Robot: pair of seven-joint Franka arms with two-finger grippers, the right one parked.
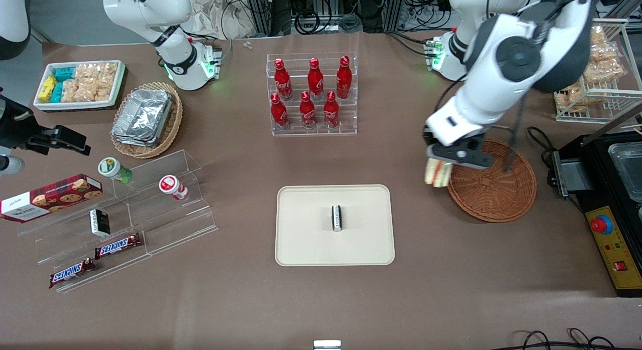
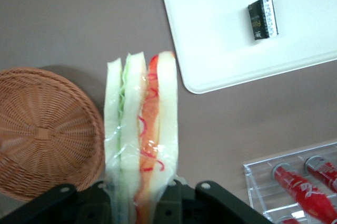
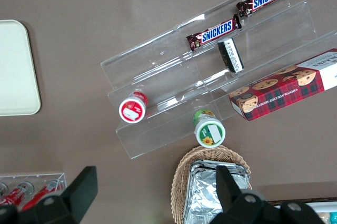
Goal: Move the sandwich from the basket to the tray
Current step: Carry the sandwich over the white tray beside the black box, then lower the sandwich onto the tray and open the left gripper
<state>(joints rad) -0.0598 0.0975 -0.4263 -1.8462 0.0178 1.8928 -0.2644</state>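
The gripper [image 1: 437,170] was clamped on the one sandwich [image 1: 435,173], its fingers [image 2: 169,198] pressing the bread from both sides; the sandwich hung in the air above the table, just beside the rim of the reddish-brown basket [image 1: 494,189] on the side toward the tray [image 1: 334,225], and clear of both. In the left wrist view the sandwich [image 2: 141,134] showed its cut edge, with red-orange and green filling between white slices; the basket [image 2: 45,132] held nothing visible. One tray lay nearer the front camera than the bottle rack [image 1: 312,94], and one small dark packet [image 1: 337,217] rested on its middle; the rack carried six red bottles, three on the upper step and three on the lower. Toward the parked arm's end stood a clear stepped stand [image 1: 125,214] with two Snickers bars [image 1: 118,245], two small round cups [image 1: 173,186] and one biscuit box [image 1: 50,197].
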